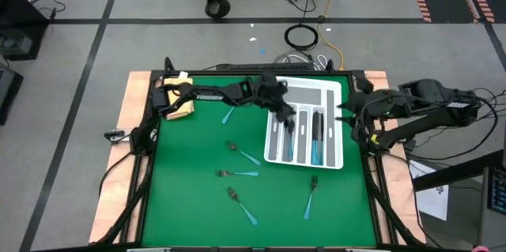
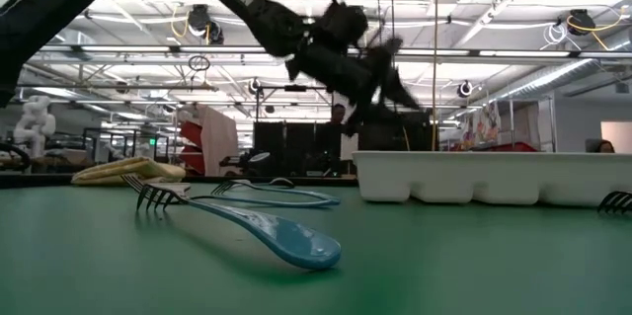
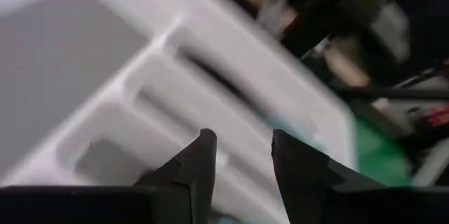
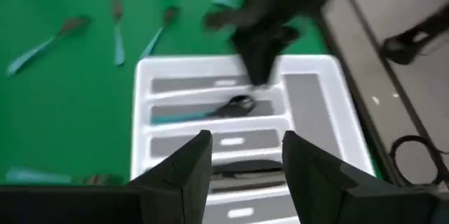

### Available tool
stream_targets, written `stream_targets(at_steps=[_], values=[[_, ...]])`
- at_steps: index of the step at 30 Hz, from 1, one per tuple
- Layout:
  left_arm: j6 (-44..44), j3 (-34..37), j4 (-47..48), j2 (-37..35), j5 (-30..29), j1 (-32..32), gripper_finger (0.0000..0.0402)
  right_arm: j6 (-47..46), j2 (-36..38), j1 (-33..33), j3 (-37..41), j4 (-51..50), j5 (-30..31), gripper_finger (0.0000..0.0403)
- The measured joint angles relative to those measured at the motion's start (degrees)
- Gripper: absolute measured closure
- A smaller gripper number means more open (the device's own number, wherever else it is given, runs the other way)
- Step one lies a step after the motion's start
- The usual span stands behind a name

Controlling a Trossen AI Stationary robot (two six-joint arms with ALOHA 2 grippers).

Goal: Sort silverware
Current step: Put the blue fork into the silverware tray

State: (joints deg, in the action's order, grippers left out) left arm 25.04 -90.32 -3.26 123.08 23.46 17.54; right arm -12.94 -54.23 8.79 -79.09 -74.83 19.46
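- the only writing that can be read is the white word "trossen" on the dark arm crossing the top of the low view.
- at the far left of the table point(image 1: 198, 220), a folded yellow cloth point(image 1: 180, 103) lies on the green mat beside the base of the left arm.
- loose silverware lies on the mat left of the tray: one piece point(image 1: 229, 114) near the left arm, a fork point(image 1: 242, 153) below it, another fork point(image 1: 237, 174) lying crosswise, a third fork point(image 1: 242, 204) nearest the front edge, and a fourth fork point(image 1: 311, 197) further right.
- the left gripper point(image 1: 285, 118) hangs above the left part of the white organiser tray point(image 1: 332, 94); its fingers point(image 3: 200, 161) stand apart with a narrow gap, holding nothing.
- inside the tray's long slots lie several pieces; a spoon point(image 4: 210, 110) with a teal handle shows in one slot in the right wrist view, and dark-headed pieces point(image 1: 317, 137) fill one slot toward the right.
- the right gripper point(image 1: 348, 114) moves at the tray's right edge; its fingers point(image 4: 189, 161) are spread apart and empty.
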Motion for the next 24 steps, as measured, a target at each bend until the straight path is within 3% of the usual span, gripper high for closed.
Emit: stream_targets(at_steps=[4, 8, 12, 18, 24], values=[[-0.79, -3.52, -0.38, -4.5, 2.31, -0.08, 0.0258, 4.98, -3.96, 3.25, 3.62, -0.1, -3.45, 0.0243], [-1.89, -5.26, -0.32, -10.4, 3.01, -0.7, 0.0258, 10.83, -7.32, 6.92, 13.09, 3.19, -4.09, 0.0243], [-2.44, -5.27, 1.36, -18.9, 2.17, -1.08, 0.026, 14.69, -8.06, 10.0, 23.76, 12.75, -5.88, 0.0243], [-9.34, -5.32, 11.18, -31.4, -7.49, -4.86, 0.026, 14.96, -9.39, 15.26, 34.97, 30.89, -5.85, 0.0243], [-12.46, -5.32, 22.69, -39.85, -16.56, -9.08, 0.026, 14.12, -15.01, 19.41, 37.0, 38.26, -4.56, 0.0243]])
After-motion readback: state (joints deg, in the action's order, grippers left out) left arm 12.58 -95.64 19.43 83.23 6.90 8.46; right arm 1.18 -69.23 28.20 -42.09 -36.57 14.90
